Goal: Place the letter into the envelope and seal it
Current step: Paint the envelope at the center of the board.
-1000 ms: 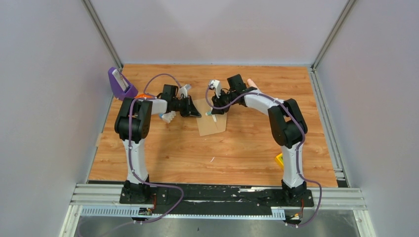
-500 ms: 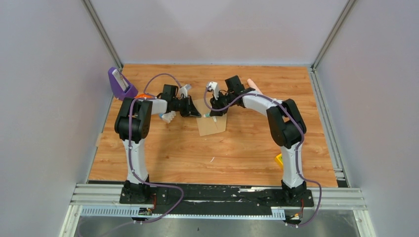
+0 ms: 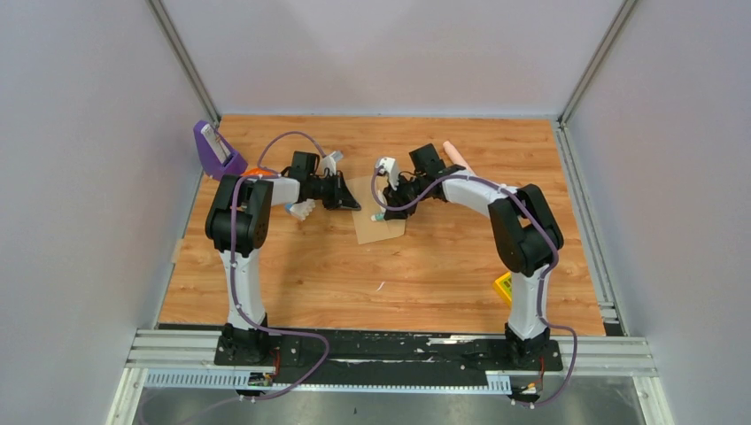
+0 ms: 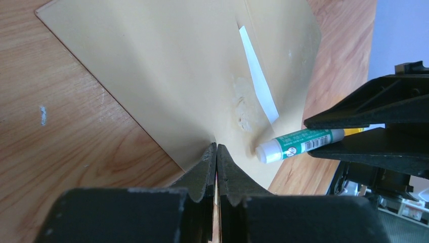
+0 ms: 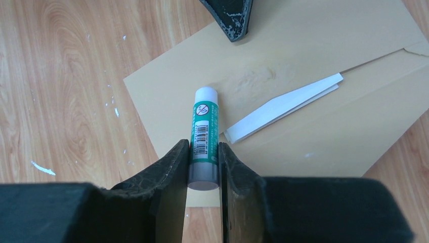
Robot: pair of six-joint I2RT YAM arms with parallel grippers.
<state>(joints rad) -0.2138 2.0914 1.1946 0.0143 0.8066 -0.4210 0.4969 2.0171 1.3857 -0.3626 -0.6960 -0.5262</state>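
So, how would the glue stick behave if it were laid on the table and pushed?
The glue stick is a smooth round tube, so it would probably roll across the wooden table. It looks small and plastic, so likely light and stiff: the right gripper pinches it with no visible bending. Its glossy label might make it slippery.
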